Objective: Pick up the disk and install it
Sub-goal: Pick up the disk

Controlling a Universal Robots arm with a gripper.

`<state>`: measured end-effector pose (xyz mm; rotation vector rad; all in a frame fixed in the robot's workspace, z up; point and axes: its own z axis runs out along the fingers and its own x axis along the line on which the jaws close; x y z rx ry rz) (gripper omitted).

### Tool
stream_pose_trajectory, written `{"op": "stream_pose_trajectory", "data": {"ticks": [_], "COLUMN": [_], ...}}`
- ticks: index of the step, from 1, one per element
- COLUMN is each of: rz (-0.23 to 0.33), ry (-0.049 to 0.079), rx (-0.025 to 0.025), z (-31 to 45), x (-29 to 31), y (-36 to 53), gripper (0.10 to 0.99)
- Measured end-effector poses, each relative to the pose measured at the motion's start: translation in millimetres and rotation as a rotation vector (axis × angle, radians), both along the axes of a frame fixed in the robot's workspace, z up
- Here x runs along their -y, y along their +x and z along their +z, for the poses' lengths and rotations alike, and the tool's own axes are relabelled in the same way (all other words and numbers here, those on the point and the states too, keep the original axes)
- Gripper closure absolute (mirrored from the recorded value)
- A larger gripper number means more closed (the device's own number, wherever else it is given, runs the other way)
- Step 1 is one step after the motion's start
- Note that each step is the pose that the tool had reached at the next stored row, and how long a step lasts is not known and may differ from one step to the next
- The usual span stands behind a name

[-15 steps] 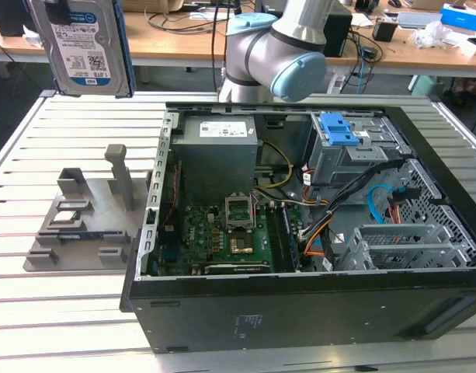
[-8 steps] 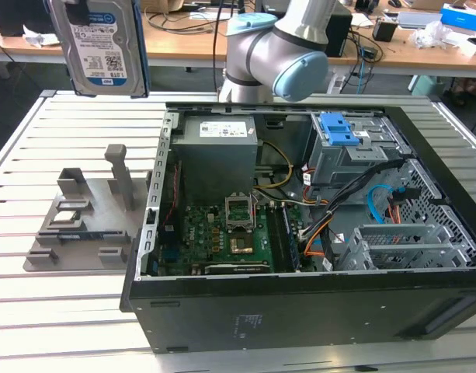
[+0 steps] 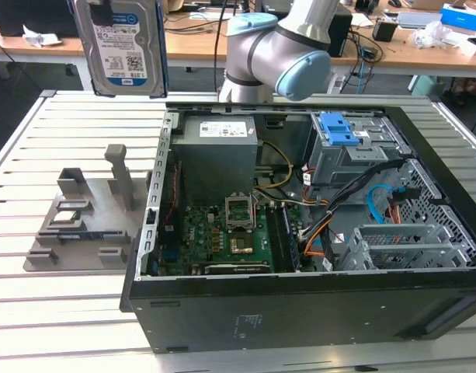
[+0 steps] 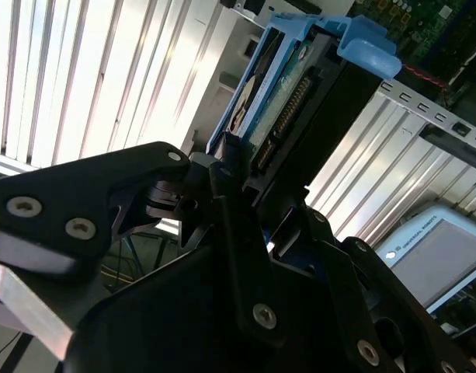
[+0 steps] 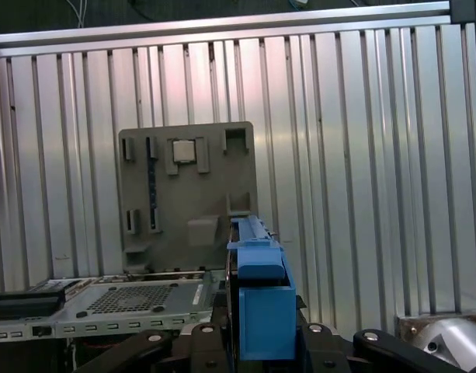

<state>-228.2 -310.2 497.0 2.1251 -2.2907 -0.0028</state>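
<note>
- We see the disk (image 3: 121, 47), a flat rectangular silver hard drive with a white-and-blue printed label and a bright blue plastic carrier frame. It hangs upright in the air at the top of the exterior view's left, label towards the camera.
- It is lifted clear of the slatted aluminium table (image 3: 36, 311). It is above and beyond the grey moulded fixture tray (image 3: 86, 225), and to the exterior view's left of the open black computer case (image 3: 300, 311). It touches neither.
- In the second wrist view the black two-fingered gripper (image 4: 249, 183) is closed on one end of the disk (image 4: 280, 101). Its fingers (image 4: 222, 210) clamp the drive from both sides, and we see nothing else in their grasp.
- In the first wrist view we look along the disk (image 5: 261, 299) edge-on, its blue frame rising from between the gripper's black links. Beyond it lie the fixture tray (image 5: 187, 186) and the table slats (image 5: 362, 155), and a corner of the case (image 5: 113, 299) is just beside it.
- The grey and pale-blue robot arm (image 3: 280, 47) stands behind the case.
- Inside the case we see a green motherboard (image 3: 222, 233) and a grey metal power-supply box (image 3: 218, 148) with a white sticker. There is also a ridged blue plastic latch (image 3: 338, 128) and a perforated silver drive cage (image 3: 408, 245). The disk is well apart from all of these.
</note>
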Motion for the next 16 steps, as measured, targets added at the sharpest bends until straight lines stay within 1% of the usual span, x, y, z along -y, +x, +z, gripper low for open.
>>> {"op": "stream_pose_trajectory", "data": {"ticks": [2,3,7,8,10,16], "rz": [0.0,0.0,0.0,0.0,0.0,0.0], "ry": [0.0,0.0,0.0,0.0,0.0,0.0], "rx": [0.0,-0.0001,0.0,0.0,0.0,-0.0001], "z": [0.0,0.0,0.0,0.0,0.0,0.0], "x": [0.0,-0.1,0.0,-0.1,-0.1,-0.1], "y": [5.7,11.3,22.5,27.8,35.0,50.5], "gripper": [0.722,0.722,0.722,0.722,0.722,0.722]}}
